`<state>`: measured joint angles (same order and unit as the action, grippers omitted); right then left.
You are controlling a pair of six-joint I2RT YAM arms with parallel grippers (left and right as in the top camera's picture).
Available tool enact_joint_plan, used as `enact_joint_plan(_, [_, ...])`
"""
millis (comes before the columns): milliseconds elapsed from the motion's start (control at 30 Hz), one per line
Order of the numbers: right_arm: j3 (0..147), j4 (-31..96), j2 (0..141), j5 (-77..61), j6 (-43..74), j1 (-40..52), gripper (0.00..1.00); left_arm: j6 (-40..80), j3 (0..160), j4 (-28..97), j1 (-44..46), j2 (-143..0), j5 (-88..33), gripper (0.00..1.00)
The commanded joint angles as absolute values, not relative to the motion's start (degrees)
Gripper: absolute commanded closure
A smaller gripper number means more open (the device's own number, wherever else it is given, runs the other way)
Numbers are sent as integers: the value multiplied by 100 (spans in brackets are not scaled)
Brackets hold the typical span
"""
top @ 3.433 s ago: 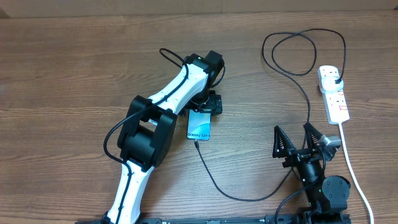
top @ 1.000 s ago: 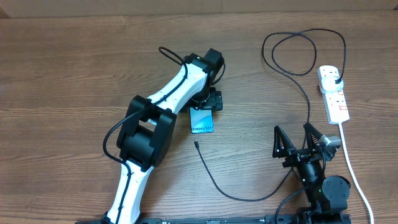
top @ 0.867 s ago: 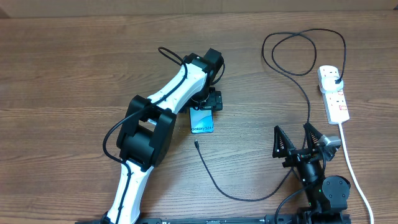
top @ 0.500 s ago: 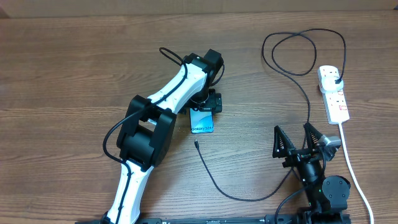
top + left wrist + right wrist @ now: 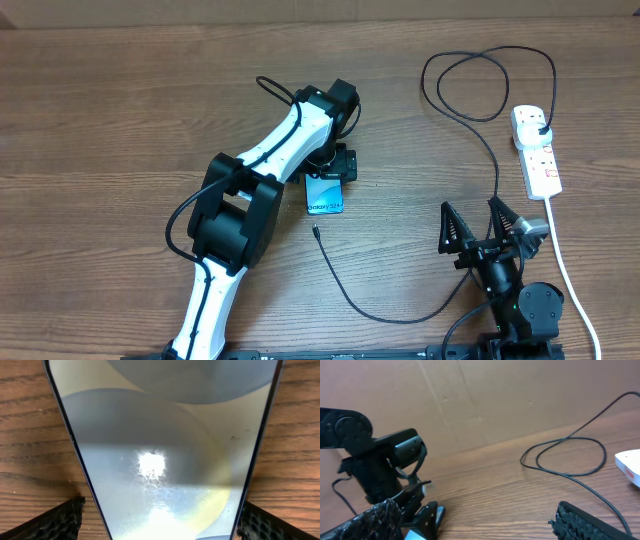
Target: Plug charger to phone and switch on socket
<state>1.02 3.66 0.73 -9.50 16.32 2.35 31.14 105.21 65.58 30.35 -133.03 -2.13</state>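
Observation:
The phone lies screen-up on the wooden table, and its glossy screen fills the left wrist view. My left gripper sits over its far end, open, with a finger on each side of the phone's edges. The charger is a thin black cable. Its connector tip lies on the table just short of the phone's near end, apart from it. Its plug sits in the white socket at the right. My right gripper stands open near the front, with nothing in it.
The cable loops widely at the back right and shows as a loop in the right wrist view. The socket's thick white cord runs toward the front edge beside my right arm. A brown cardboard wall backs the table.
Since the earliest frame the phone has shifted slightly away and turned, leaving the connector tip apart from it. Over the last second nothing has moved.

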Motion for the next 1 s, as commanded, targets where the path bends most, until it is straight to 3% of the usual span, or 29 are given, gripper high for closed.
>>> enact_joint_plan(0, [49,172,16,-1614,1619,257,0,2995,10388,6578,3017,-13563,-449,0])
enact_joint_plan(200, [508,368,19,-1935,1625,252,0,2995,10388,6571,3017,-13563,-447,0])
enact_joint_plan(500, [2493,1457,770,-1789,1485,252,0,2995,10388,6549,3017,-13563,-445,0])
enact_joint_plan(967, [7629,5376,4834,-1525,969,252,0,2976,10388,6552,3017,-13563,-445,0])
